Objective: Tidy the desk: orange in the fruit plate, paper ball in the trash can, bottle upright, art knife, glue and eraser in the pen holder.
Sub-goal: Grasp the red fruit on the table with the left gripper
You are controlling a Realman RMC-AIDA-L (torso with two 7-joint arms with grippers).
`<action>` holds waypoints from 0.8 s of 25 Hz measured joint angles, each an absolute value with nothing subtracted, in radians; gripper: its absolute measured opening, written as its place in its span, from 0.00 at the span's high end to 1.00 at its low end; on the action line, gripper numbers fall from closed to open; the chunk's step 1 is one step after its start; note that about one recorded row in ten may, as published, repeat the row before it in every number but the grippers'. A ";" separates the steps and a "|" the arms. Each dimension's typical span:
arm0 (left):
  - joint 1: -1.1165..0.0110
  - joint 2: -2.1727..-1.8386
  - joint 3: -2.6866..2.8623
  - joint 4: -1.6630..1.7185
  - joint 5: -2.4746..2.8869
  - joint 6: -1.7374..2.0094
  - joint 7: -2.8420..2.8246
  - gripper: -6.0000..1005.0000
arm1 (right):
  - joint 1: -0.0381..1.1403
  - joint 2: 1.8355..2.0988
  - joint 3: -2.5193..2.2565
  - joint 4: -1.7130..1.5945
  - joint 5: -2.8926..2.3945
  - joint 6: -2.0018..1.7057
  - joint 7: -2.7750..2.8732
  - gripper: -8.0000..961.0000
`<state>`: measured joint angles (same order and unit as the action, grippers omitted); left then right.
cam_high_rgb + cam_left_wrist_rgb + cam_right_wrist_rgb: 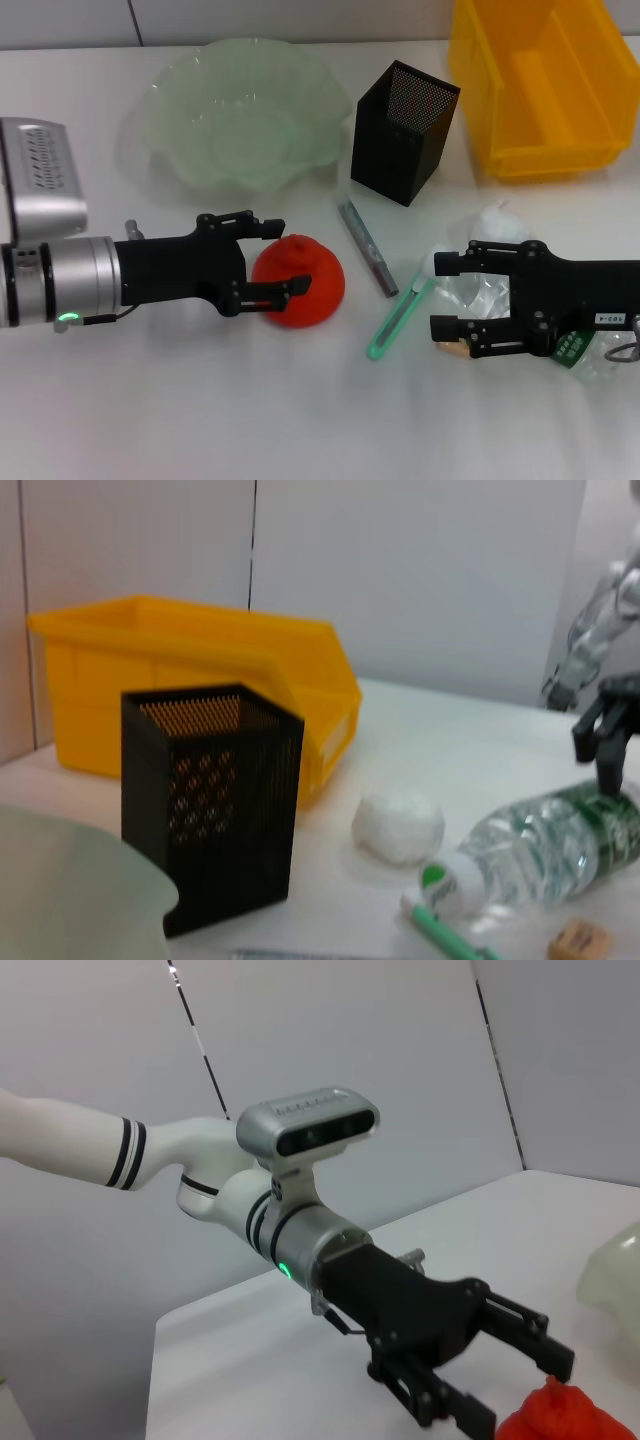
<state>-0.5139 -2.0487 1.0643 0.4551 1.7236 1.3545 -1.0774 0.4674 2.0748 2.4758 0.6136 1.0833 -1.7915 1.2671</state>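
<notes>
Between the left claw's (278, 258) spread fingers: nothing.

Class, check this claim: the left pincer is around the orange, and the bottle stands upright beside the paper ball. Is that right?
Not quite. The left pincer is not around the orange, and the bottle lies on its side beside the paper ball; the left wrist view shows it.

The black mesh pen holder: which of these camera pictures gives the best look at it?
The left wrist view shows the pen holder best: it stands close and large, its mesh and open top plain. The head view shows it whole but smaller, between the green fruit plate and the yellow bin. The right wrist view does not show it.
</notes>
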 joint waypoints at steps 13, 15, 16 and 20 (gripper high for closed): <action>-0.538 -2.069 1.066 0.457 1.762 1.266 -1.075 0.22 | 0.468 2.074 2.476 0.617 1.085 -1.792 1.267 0.15; -0.539 -2.069 1.067 0.457 1.762 1.265 -1.075 0.22 | 0.468 2.073 2.476 0.619 1.086 -1.792 1.267 0.15; -0.540 -2.069 1.067 0.457 1.761 1.265 -1.075 0.22 | 0.468 2.073 2.476 0.619 1.086 -1.792 1.267 0.15; -0.540 -2.069 1.068 0.457 1.761 1.265 -1.075 0.28 | 0.468 2.072 2.476 0.620 1.087 -1.792 1.267 0.15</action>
<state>-0.5401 -2.0693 1.0677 0.4568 1.7607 1.2646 -1.0753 0.4678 2.0725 2.4758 0.6199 1.0872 -1.7917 1.2671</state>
